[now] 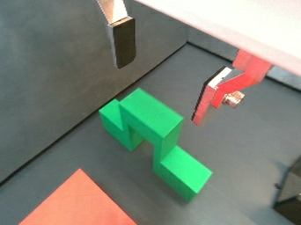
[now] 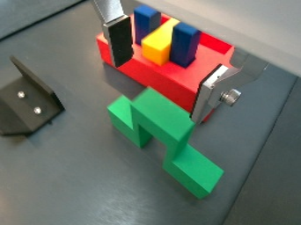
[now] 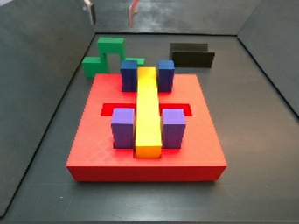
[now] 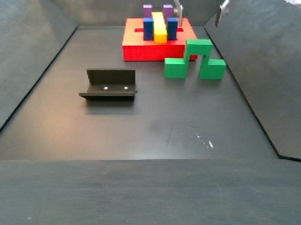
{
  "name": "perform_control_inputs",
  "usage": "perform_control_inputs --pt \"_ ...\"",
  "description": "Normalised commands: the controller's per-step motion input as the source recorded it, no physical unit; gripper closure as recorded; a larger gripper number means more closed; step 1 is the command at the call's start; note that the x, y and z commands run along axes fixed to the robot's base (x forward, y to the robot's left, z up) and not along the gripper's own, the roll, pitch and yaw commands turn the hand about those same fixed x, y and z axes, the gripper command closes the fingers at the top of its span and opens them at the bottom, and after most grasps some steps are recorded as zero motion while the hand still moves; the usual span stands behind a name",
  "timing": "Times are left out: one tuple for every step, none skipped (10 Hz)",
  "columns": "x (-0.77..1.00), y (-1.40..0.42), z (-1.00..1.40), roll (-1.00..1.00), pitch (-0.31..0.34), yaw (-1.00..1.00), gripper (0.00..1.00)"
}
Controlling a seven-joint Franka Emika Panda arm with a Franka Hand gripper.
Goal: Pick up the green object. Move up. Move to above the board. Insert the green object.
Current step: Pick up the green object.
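The green object [image 1: 153, 141] is a stepped block lying on the dark floor beside the red board [image 2: 177, 79]. It shows in both side views [image 3: 111, 57] [image 4: 194, 60]. My gripper [image 1: 161, 92] is open and empty, hovering above the green object with one finger on each side of it and touching nothing. It also shows in a wrist view [image 2: 157, 88]. One finger [image 2: 118, 39] is in front of the board's edge. In a side view a fingertip [image 3: 87, 10] shows at the upper edge above the green object.
The red board [image 3: 93, 149] carries blue and purple blocks and a long yellow block [image 3: 147, 109]. The fixture [image 4: 108, 85] stands on the floor away from the board and also shows in a wrist view [image 2: 26, 101]. Grey walls enclose the floor.
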Motion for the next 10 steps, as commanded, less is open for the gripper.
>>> perform_control_inputs --pt "-0.07 0.0 -0.35 0.0 -0.037 0.31 0.0" --pt "-0.02 0.0 -0.22 0.0 -0.02 0.32 0.0" --pt "0.0 0.0 -0.14 0.0 0.0 0.25 0.0" --pt "0.05 0.0 -0.07 0.0 0.0 0.0 0.0" --pt "0.08 -0.02 -0.07 0.01 0.0 -0.03 0.0" --pt "0.14 -0.01 -0.1 0.02 0.0 -0.16 0.0" --pt "0.17 -0.02 -0.12 0.02 0.0 -0.26 0.0" --pt "0.15 0.0 -0.1 0.01 0.0 -0.28 0.0" --pt "0.0 0.0 -0.06 0.0 0.0 -0.16 0.0" --pt "0.0 0.02 -0.06 0.0 0.0 -0.07 0.0"
